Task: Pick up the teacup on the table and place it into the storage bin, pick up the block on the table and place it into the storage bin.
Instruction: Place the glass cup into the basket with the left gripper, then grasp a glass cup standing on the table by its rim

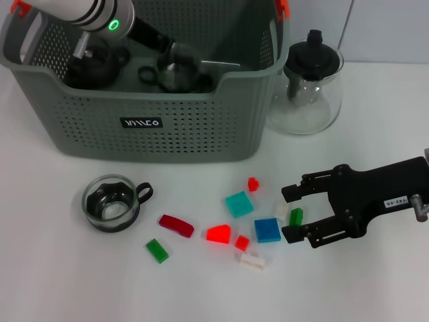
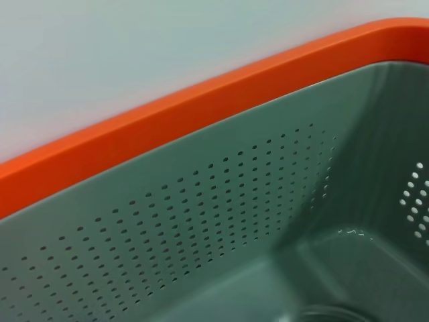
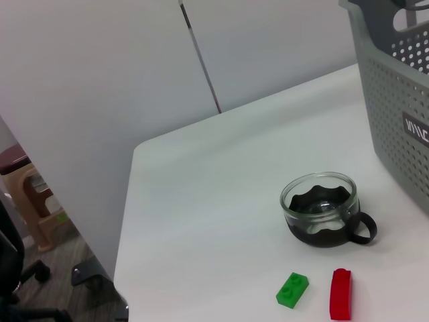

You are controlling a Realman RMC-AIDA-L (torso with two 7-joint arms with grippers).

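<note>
A glass teacup (image 1: 112,202) with a dark base and handle stands on the white table in front of the storage bin (image 1: 167,127); the right wrist view shows this teacup (image 3: 325,209) too. Several small blocks lie to its right, among them a dark red block (image 1: 176,225), a blue block (image 1: 267,230) and a green block (image 1: 295,216). My right gripper (image 1: 289,212) is open and low over the table, with that green block below its fingers. My left gripper (image 1: 164,50) reaches down inside the bin, where two dark teacups (image 1: 177,75) sit; its fingers are hidden.
A glass teapot (image 1: 312,84) with a black lid stands right of the bin. The left wrist view shows only the bin's perforated inner wall (image 2: 221,221) and orange rim (image 2: 201,114). The table's edge (image 3: 127,235) lies beyond the teacup.
</note>
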